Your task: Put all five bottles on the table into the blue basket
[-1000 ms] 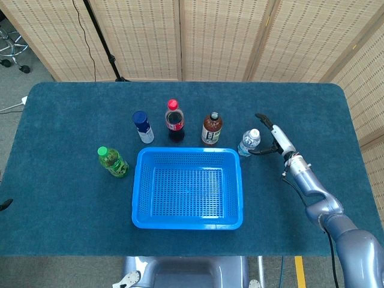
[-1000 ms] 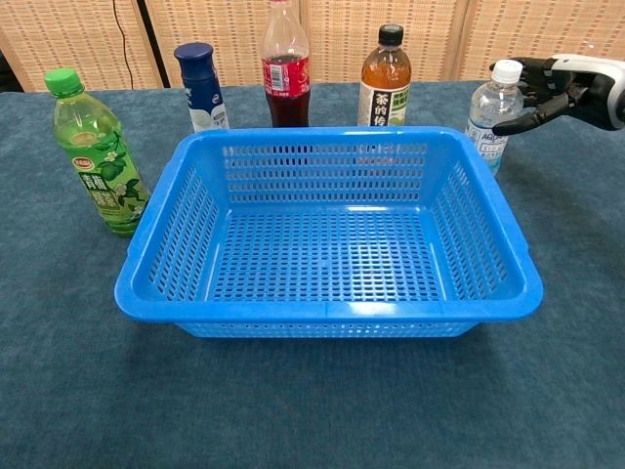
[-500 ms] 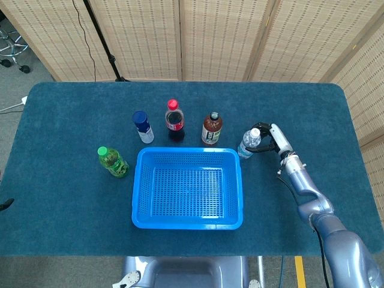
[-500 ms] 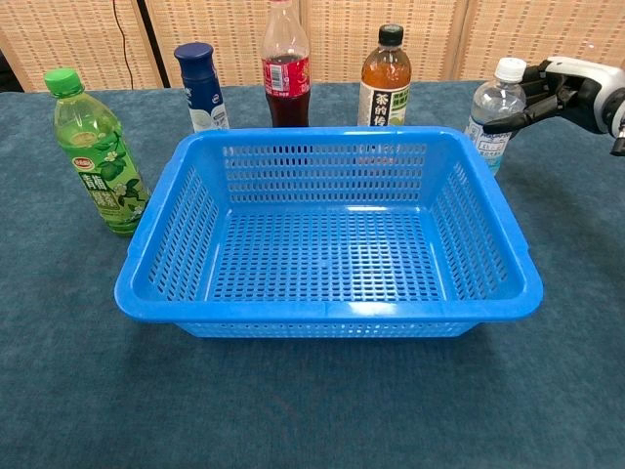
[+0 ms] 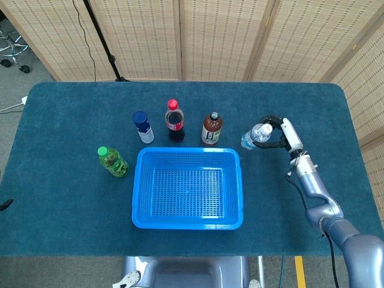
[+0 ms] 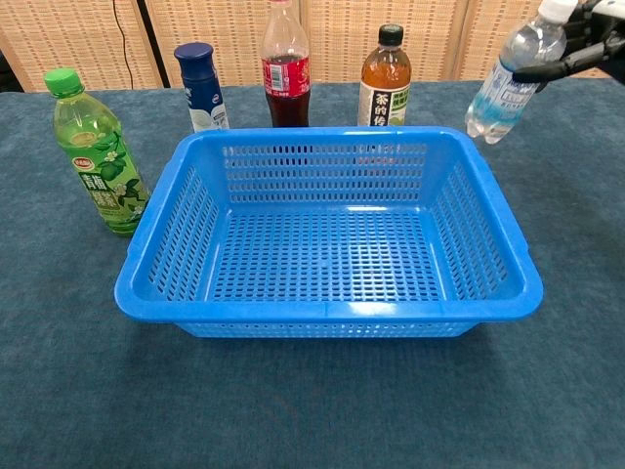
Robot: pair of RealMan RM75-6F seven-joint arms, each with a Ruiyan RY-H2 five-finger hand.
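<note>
My right hand grips the clear water bottle near its cap, lifted off the table and tilted, just right of the blue basket's far corner. The basket holds nothing. Behind it stand a dark blue bottle, a red-capped cola bottle and a brown tea bottle. A green tea bottle stands left of the basket. Only a fingertip of my left hand shows, at the head view's left edge.
The dark teal table stretches wide on both sides of the basket. Woven folding screens close off the back, with a stand pole at the far left.
My right hand closed on the water bottle, then raised it off the table and tipped it, moving slightly right and away from the basket.
</note>
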